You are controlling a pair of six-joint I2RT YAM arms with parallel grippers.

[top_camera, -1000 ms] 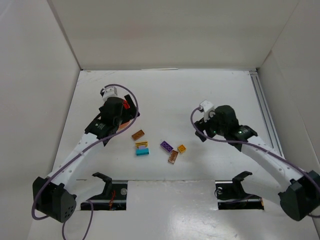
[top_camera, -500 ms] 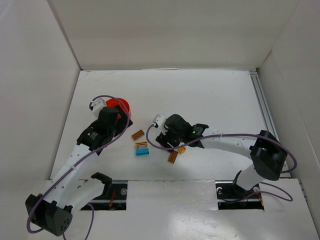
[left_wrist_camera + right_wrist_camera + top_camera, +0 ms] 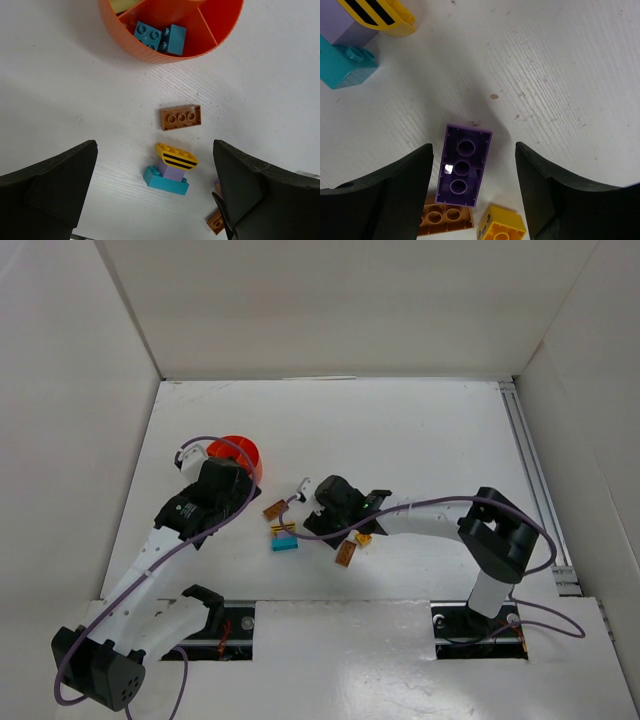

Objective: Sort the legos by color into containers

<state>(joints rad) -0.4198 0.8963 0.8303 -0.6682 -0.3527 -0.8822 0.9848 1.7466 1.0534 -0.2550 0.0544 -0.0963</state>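
Purple brick (image 3: 462,165), right jaws astride — gaps both sides

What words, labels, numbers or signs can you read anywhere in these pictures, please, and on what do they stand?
No readable text in any view.
The yellow striped brick carries plain black stripes, not letters.
The small yellow brick has a dark printed mark on its side, too small and cut off to read.
The orange bowl shows no label.
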